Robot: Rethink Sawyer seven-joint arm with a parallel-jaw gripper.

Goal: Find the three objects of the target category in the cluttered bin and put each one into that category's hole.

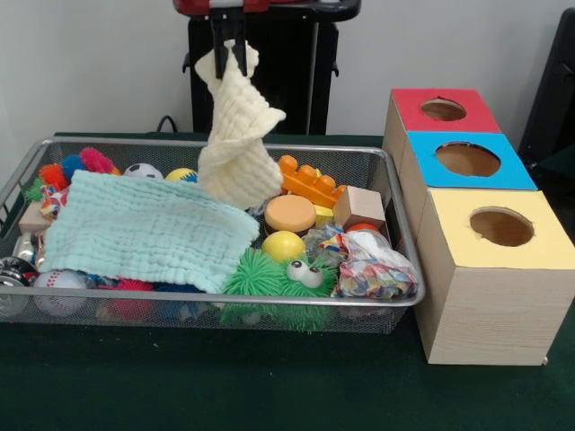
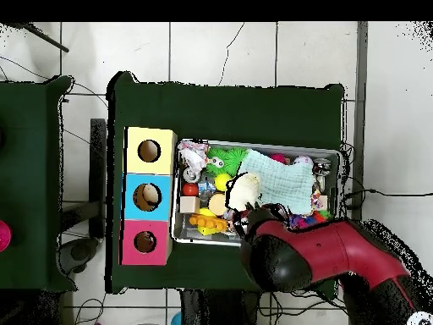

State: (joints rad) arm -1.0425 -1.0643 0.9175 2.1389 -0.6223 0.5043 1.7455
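Observation:
My gripper (image 1: 228, 47) is shut on a cream-yellow cloth (image 1: 235, 148) and holds it up over the far middle of the bin (image 1: 409, 260); the cloth's lower end hangs down to the toys. In the overhead view the cloth (image 2: 244, 190) shows beside the red arm (image 2: 321, 254), which hides the gripper. The silver wire bin holds a pale green cloth (image 1: 148, 231), a green furry toy (image 1: 283, 278), balls, an orange block piece (image 1: 310, 182) and a wooden cube (image 1: 359, 206). The red-panelled hole (image 1: 443, 109) (image 2: 145, 242) tops the farthest box.
Three wooden boxes stand in a row right of the bin: red at the far end, blue (image 1: 468, 159) in the middle, yellow (image 1: 501, 226) nearest the camera. The black pedestal (image 1: 260, 81) stands behind the bin. Dark green cloth covers the table (image 1: 225, 386).

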